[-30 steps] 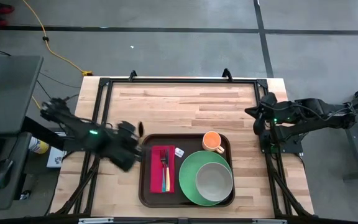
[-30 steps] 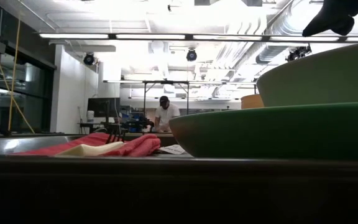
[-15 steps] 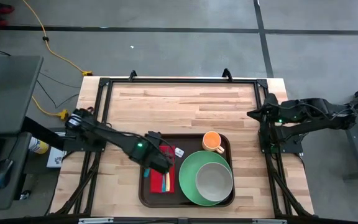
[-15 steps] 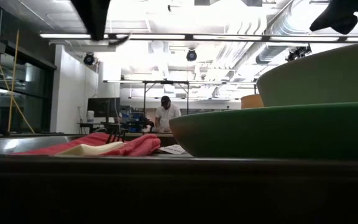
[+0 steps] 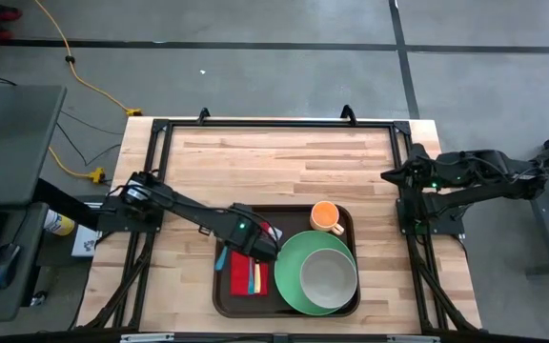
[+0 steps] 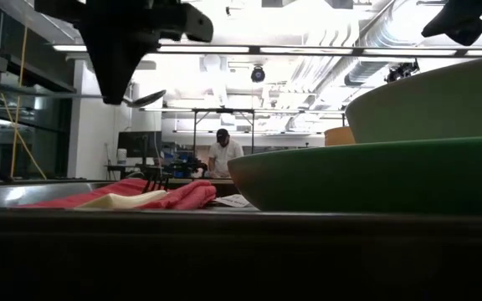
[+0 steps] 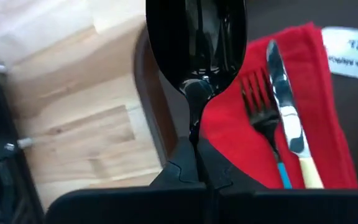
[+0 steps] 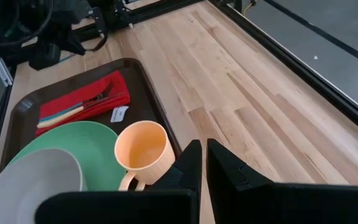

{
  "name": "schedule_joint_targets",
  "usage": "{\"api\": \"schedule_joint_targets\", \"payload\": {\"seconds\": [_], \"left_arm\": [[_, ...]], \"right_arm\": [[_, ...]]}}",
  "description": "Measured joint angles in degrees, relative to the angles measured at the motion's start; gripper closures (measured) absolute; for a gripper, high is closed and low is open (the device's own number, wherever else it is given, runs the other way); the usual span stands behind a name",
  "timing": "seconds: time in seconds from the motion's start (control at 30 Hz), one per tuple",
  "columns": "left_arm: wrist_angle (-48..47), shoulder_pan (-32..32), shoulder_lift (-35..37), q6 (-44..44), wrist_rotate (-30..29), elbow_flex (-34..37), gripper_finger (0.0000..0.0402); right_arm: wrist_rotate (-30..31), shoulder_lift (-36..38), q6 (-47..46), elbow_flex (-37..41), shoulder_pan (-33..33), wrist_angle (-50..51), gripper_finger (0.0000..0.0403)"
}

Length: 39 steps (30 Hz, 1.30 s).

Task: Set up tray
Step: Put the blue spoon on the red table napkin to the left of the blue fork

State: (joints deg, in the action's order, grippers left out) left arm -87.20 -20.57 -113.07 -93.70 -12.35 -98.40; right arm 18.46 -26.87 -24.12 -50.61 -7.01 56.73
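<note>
Left gripper (image 5: 255, 243) | clamps black spoon (image 7: 194, 46) | above tray (image 5: 219, 286)

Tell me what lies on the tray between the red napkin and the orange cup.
A small white card lies on the tray between red napkin and orange cup, clearest in the right wrist view.

Both arms are dark, near black, built of slim tubular links joined by bulkier rounded housings. The left arm (image 5: 184, 211) carries a small green light near its wrist and a pale joint fitting by its shoulder. The right arm (image 5: 465, 181) shows a green light too. The right arm's fingers (image 8: 229, 168) are matte black and wedge-shaped, with angular stepped edges.
</note>
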Motion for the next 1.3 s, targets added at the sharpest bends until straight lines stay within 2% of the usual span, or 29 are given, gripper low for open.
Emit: {"api": "schedule_joint_targets", "payload": {"seconds": [0.5, 0.77, 1.3], "left_arm": [[0.5, 1.8, -7.2, -0.1, 4.5, 0.8, 0.0391], [9.0, 0.2, -8.9, -0.6, 6.6, 0.6, 0.0391], [10.4, -0.1, -9.2, -0.6, 8.9, 0.5, 0.0391]], "right_arm": [[-2.0, 0.0, -0.8, 0.0, 0.0, -0.6, 0.0403], [-3.4, 0.0, -2.0, 0.0, 0.0, -0.7, 0.0403], [-3.7, 0.0, -3.1, 0.0, 0.0, -0.9, 0.0403]]}}
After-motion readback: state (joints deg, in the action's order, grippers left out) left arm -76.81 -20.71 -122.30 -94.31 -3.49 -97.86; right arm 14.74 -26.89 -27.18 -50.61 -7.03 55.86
